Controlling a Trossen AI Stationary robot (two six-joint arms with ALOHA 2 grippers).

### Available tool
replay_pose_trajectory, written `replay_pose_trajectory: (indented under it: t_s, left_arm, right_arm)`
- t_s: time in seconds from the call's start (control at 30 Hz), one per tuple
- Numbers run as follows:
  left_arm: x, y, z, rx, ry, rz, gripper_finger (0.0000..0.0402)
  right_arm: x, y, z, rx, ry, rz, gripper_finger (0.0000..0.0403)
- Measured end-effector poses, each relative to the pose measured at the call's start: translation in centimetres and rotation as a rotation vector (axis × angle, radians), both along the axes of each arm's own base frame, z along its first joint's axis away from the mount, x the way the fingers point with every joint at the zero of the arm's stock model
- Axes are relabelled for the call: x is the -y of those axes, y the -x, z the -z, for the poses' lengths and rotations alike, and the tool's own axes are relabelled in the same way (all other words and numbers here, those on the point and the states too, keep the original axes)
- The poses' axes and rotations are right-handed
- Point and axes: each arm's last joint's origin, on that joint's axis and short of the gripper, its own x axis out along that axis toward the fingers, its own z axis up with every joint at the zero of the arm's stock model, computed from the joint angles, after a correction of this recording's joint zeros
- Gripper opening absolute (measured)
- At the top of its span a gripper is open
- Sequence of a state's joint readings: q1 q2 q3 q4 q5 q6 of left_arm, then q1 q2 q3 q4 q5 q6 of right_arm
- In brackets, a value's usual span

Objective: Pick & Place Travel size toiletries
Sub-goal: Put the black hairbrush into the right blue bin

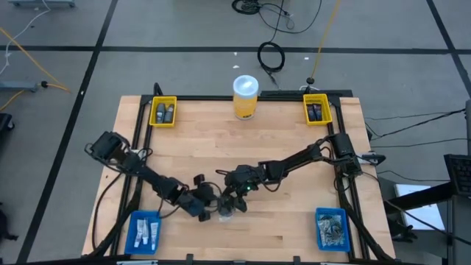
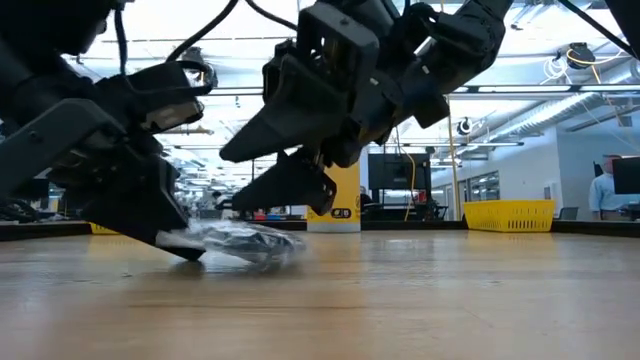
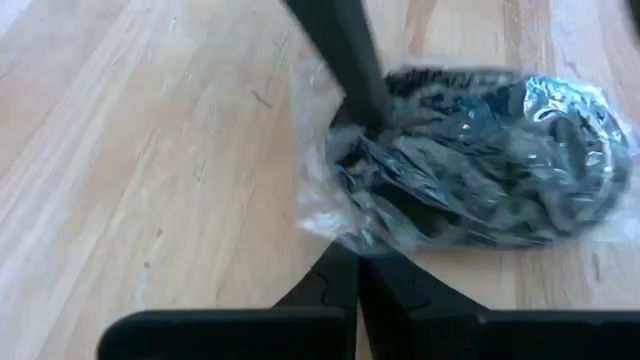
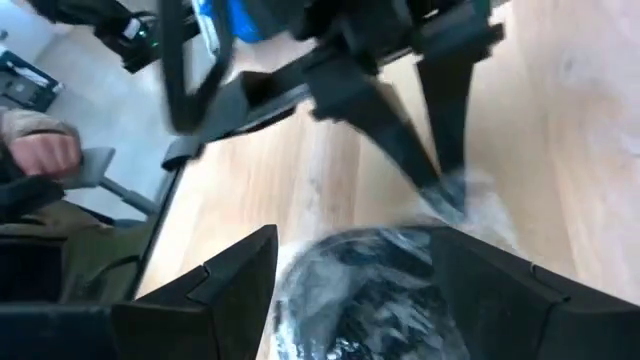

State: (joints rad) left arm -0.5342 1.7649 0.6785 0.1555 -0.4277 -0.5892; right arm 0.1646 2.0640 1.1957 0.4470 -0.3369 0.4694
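A grey-black mesh toiletry item in a crinkled clear wrap (image 1: pixel 224 214) (image 3: pixel 480 160) lies flat on the wooden table near its near edge, also seen in the low view (image 2: pixel 245 240). My left gripper (image 3: pixel 357 262) (image 1: pixel 207 209) comes in low from the table's left and is shut on the wrap. My right gripper (image 4: pixel 355 240) (image 1: pixel 232 199) is open over the packet (image 4: pixel 360 285), slanting down from the far right. One finger stands on each side of the packet. My left gripper pinches the loose edge of the clear wrap (image 3: pixel 350 232) between its two fingers, coming at a slant from the table's left. The packet rests on the table (image 2: pixel 250 252), not lifted. My right gripper's finger (image 3: pixel 350 70) reaches the wrap's edge; whether it touches, I cannot tell.
A large yellow jar with a white lid (image 1: pixel 245 96) stands at the far edge. Yellow bins (image 1: pixel 163 112) (image 1: pixel 317 109) holding dark containers sit at the far corners. Blue bins (image 1: pixel 143 230) (image 1: pixel 331 227) sit at the near corners. A person's hand (image 4: pixel 40 155) shows beyond the table.
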Motion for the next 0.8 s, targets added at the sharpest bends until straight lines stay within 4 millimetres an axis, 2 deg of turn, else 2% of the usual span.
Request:
replay_pose_trajectory:
  t_s: [0.17, 0.3, 0.37, 0.43, 0.53, 0.63, 0.7, 0.8]
  left_arm:
    - [0.5, 1.5, 0.1, -0.073, -0.02, -0.057, 0.0008]
    - [0.5, 2.6, -0.4, -0.121, -0.022, -0.089, 0.0016]
    - [1.0, 2.9, -0.8, -0.103, -0.015, -0.05, 0.0014]
    - [1.9, 2.5, -1.2, -0.051, 0.011, 0.051, 0.0006]
    - [3.0, 1.5, -1.8, 0.046, 0.086, 0.212, 0.0004]
    - [2.8, 0.4, -1.5, 0.105, 0.076, 0.24, 0.0009]
    - [2.4, -0.4, -0.9, 0.135, 0.07, 0.239, 0.0006]
    - [1.7, -1.0, -0.1, 0.134, 0.06, 0.22, 0.0002]
  right_arm:
    - [0.5, 0.1, 0.3, -0.031, 0.024, -0.006, 0.0254]
    - [2.1, 0.9, -1.3, -0.092, 0.045, 0.046, 0.0253]
    - [2.9, 1.6, -2.0, -0.161, 0.056, 0.093, 0.0253]
    - [3.5, 2.8, -1.7, -0.252, 0.042, 0.111, 0.0254]
    - [3.9, 3.8, -1.4, -0.313, -0.079, 0.079, 0.0253]
    - [3.8, 4.7, -0.6, -0.374, -0.178, 0.089, 0.0253]
    - [3.5, 5.4, 0.6, -0.42, -0.218, 0.111, 0.0254]
    - [2.7, 5.6, 1.0, -0.378, -0.284, 0.125, 0.0253]
